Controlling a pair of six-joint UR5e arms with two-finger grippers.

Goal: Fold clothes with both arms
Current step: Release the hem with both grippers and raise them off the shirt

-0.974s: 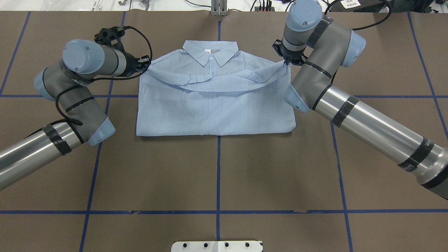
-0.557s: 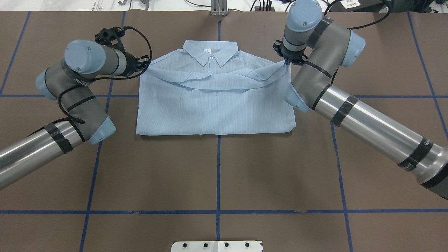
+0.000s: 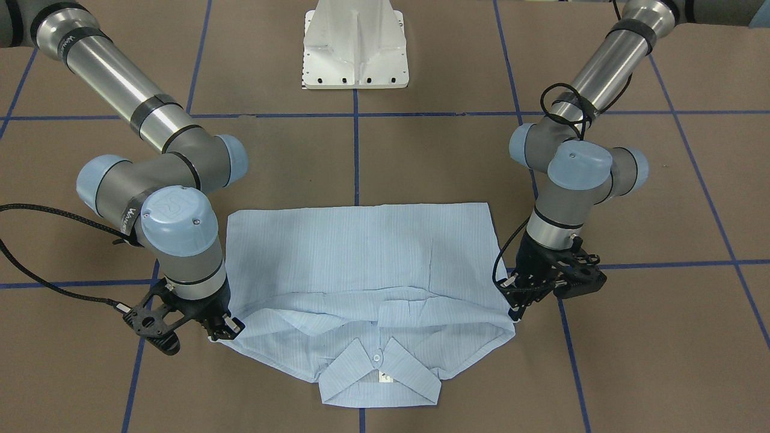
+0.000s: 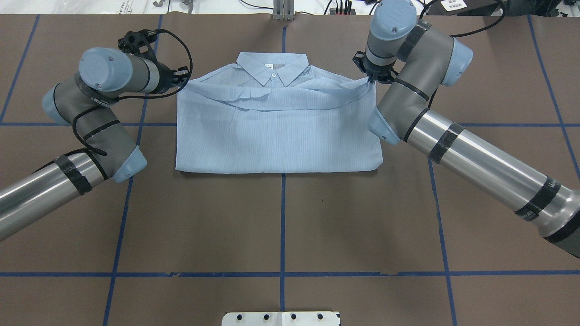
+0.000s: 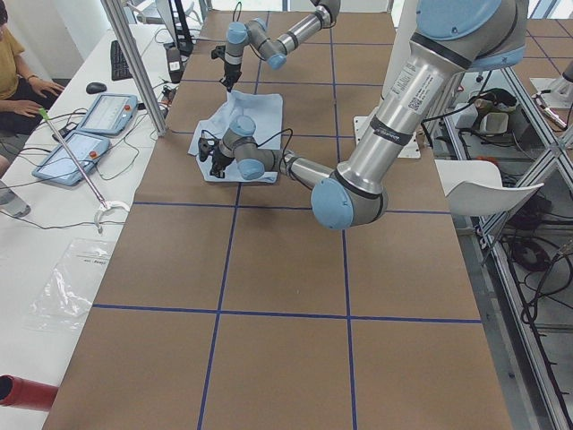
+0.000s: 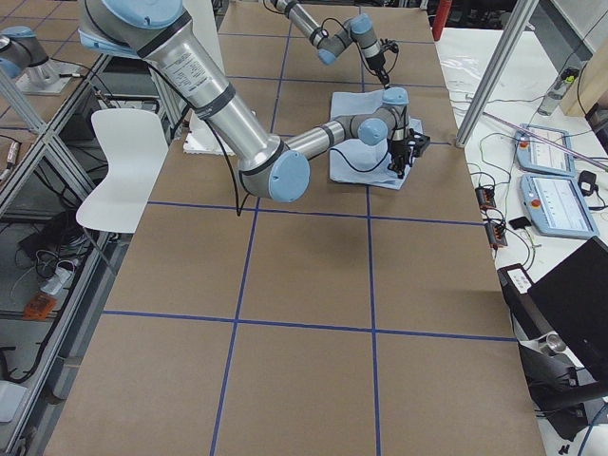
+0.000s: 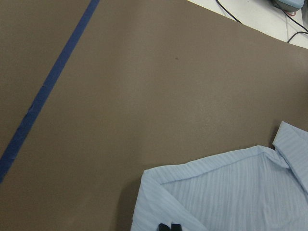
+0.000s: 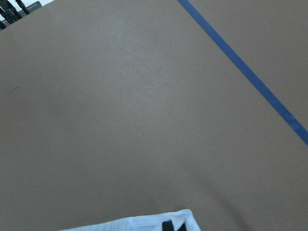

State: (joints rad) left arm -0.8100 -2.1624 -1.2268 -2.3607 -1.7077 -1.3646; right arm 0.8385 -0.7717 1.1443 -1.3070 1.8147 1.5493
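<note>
The light-blue striped shirt point(image 4: 278, 136) lies flat at the far middle of the table, collar point(image 4: 272, 68) pointing away from the robot. Its lower part is folded up over the chest. My left gripper point(image 4: 183, 81) is shut on the folded edge's left corner, low over the table. My right gripper point(image 4: 372, 80) is shut on the right corner. In the front-facing view the left gripper point(image 3: 516, 313) is on the right and the right gripper point(image 3: 224, 331) on the left. Each wrist view shows closed fingertips point(image 7: 168, 226) point(image 8: 172, 225) on the cloth point(image 7: 231, 192).
The brown table cover point(image 4: 281, 226) carries blue tape lines point(image 4: 282, 213). The white pedestal base point(image 3: 355, 48) stands at the robot's side. An operator point(image 5: 13, 81) sits beside tablets point(image 5: 98, 116) past the far table edge. A white chair point(image 6: 119, 161) stands behind the robot.
The right gripper has stayed in place. The left gripper moved outward and away from the robot, pulling the sagging fold taut and straighter. Both stay shut.
</note>
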